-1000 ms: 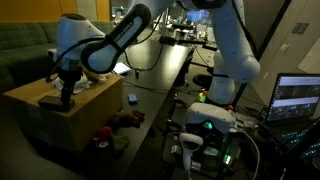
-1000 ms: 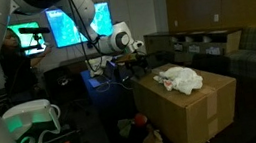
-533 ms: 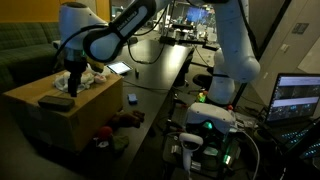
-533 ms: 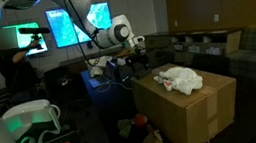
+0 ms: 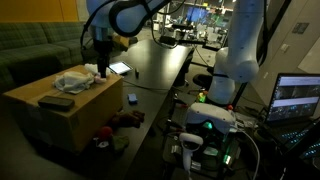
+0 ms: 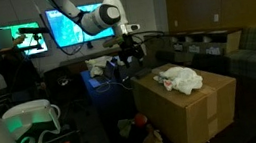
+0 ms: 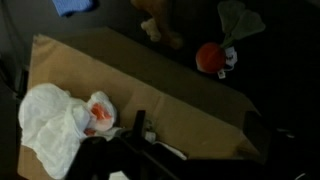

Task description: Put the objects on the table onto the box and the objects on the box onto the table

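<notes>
A cardboard box (image 5: 60, 115) stands at the table's side; it also shows in the exterior view from the opposite side (image 6: 189, 108) and in the wrist view (image 7: 170, 90). On it lie a crumpled white cloth (image 5: 75, 80) (image 6: 179, 76) (image 7: 55, 125) with an orange patch and a flat dark object (image 5: 55, 101). My gripper (image 5: 101, 68) (image 6: 128, 51) hangs above the box's far edge. In the wrist view its fingers (image 7: 195, 130) are wide apart and hold nothing.
Beside the box lie a red ball (image 7: 210, 57) (image 5: 100, 141), a brown plush toy (image 7: 158, 22) (image 5: 125, 120), a green thing (image 7: 240, 20) and a blue thing (image 7: 75, 5) (image 5: 130, 98). Monitors and a sofa stand behind.
The gripper has risen from low over the dark object on the box and moved away toward the box's far edge. The dark object stays on the box.
</notes>
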Controlling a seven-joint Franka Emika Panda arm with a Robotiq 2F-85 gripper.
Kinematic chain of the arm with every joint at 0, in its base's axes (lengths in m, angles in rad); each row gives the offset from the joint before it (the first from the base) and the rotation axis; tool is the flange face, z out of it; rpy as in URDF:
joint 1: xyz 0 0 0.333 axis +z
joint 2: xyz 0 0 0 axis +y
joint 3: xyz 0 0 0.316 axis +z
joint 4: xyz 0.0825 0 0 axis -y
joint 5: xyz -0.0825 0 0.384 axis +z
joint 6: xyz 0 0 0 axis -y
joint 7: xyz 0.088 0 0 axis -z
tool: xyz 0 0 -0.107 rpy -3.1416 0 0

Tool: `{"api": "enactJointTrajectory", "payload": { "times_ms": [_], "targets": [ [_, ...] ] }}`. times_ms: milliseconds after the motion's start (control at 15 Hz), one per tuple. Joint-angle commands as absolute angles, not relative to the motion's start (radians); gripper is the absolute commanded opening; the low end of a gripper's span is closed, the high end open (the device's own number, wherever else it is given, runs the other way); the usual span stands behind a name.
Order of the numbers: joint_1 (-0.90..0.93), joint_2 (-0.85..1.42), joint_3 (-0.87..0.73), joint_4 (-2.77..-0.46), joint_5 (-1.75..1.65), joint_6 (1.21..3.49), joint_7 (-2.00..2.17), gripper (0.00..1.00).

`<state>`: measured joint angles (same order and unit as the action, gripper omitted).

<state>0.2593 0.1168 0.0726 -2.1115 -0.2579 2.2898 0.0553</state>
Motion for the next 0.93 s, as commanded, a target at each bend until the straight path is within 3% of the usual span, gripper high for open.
{"api": "enactJointTrajectory", "payload": {
  "times_ms": [0,867],
  "targets": [
    [0.212,-0.095,0.097,-2.271,-0.23,2.215,0.101,1.0],
    [0.122,-0.54,0.165,-2.595,-0.188,2.179,0.343,1.0]
  ]
}}
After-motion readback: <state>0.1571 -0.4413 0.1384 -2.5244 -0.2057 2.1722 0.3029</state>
